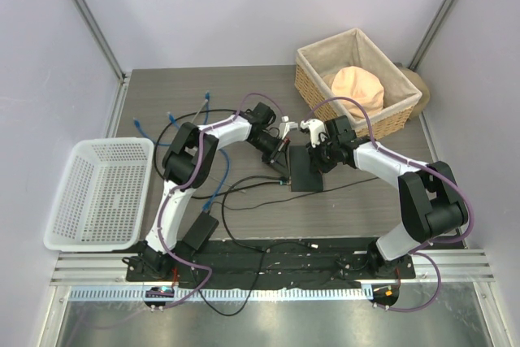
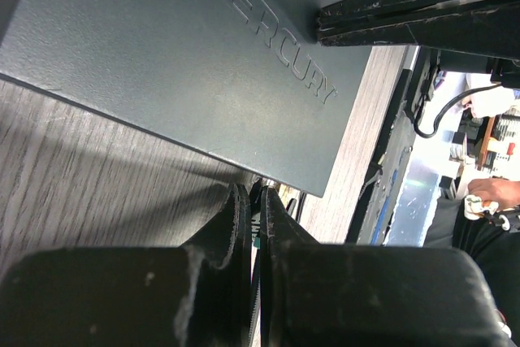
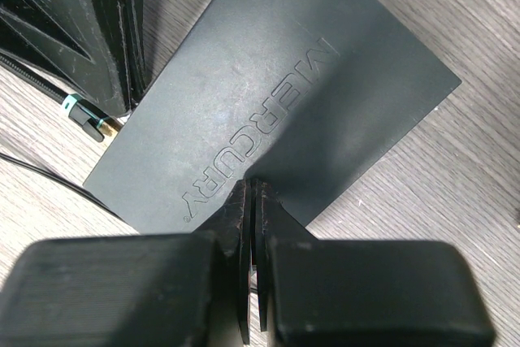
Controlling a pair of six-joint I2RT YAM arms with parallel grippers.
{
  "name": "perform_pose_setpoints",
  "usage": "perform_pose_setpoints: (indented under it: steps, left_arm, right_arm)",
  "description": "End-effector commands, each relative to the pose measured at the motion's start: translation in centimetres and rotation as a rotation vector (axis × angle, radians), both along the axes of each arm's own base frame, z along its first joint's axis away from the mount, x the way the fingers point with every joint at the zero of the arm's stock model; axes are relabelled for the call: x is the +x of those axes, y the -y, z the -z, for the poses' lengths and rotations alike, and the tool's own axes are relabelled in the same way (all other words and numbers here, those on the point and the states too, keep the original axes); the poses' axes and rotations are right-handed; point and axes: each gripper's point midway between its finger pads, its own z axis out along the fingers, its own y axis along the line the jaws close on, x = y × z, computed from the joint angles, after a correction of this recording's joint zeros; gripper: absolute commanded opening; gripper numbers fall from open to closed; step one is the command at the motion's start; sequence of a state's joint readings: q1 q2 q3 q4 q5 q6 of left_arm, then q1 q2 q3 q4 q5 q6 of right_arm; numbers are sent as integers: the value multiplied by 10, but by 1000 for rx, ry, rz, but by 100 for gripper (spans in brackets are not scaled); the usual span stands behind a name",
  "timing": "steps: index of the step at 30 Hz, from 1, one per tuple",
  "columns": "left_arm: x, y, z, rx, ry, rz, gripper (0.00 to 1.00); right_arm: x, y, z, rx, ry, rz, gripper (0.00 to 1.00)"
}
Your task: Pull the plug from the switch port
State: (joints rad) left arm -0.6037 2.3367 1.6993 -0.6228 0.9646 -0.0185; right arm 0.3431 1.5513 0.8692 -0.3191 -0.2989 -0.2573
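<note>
The switch (image 1: 305, 178) is a flat dark-grey box marked MERCURY, lying mid-table; it also shows in the left wrist view (image 2: 162, 46) and the right wrist view (image 3: 268, 95). My left gripper (image 1: 284, 154) (image 2: 253, 193) is at the switch's left edge, shut beside the plug (image 3: 85, 115), a small black plug with a teal band on a thin black cable. The plug's tip lies at the switch's edge; I cannot tell whether it sits in a port. My right gripper (image 1: 317, 158) (image 3: 250, 186) is shut, its tips pressing on the switch's top face.
A wicker basket (image 1: 313, 79) holding a peach cloth stands at the back right. A white plastic basket (image 1: 97, 193) sits at the left. A black adapter brick (image 1: 201, 229) and several cables with blue plugs (image 1: 207, 99) lie round the left arm.
</note>
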Motion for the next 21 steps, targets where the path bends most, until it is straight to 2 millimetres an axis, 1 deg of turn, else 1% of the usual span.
perform_pose_setpoints:
  steps: [1, 2, 4, 5, 6, 7, 9, 10, 11, 13, 15, 16, 18, 19, 21]
  left_arm:
    - [-11, -24, 54, 210, 14, 8, 0]
    - [0, -22, 48, 201, 29, -2, 0]
    - [11, -21, 46, 205, 57, -9, 0]
    - [17, -17, 40, 195, 72, -13, 0]
    - [17, -15, 38, 185, 77, -6, 0]
    - [13, -15, 37, 176, 76, 10, 0]
    - [-6, -16, 39, 171, 34, 50, 0]
    - [-11, -18, 40, 172, 22, 59, 0]
    - [-20, -25, 45, 181, 6, 76, 0]
    - [-25, -38, 51, 205, -14, 86, 0]
    - [-20, -47, 55, 209, 12, 95, 0]
    - [-15, -44, 51, 202, 20, 89, 0]
    - [-9, -37, 43, 175, 19, 85, 0]
    - [2, -27, 31, 151, 43, 80, 0]
    - [9, -19, 25, 137, 68, 84, 0]
  right_arm:
    - [-25, 24, 31, -115, -99, 21, 1]
    - [-24, 24, 31, -115, -98, 22, 1]
    - [-25, 24, 31, -115, -97, 20, 1]
    - [-24, 24, 31, -117, -95, 21, 1]
    - [-24, 24, 31, -118, -95, 22, 1]
    - [-25, 24, 31, -118, -98, 21, 1]
    - [-25, 24, 31, -118, -97, 23, 1]
    - [-25, 24, 31, -120, -95, 21, 1]
    - [-25, 25, 31, -118, -96, 22, 1]
    - [-24, 25, 30, -120, -90, 22, 1]
    - [-25, 25, 30, -120, -92, 22, 1]
    - [-25, 25, 30, -120, -92, 24, 1]
    - [-24, 25, 31, -120, -90, 22, 1]
    - [-24, 25, 32, -121, -92, 21, 1]
    - [-24, 25, 32, -119, -92, 22, 1]
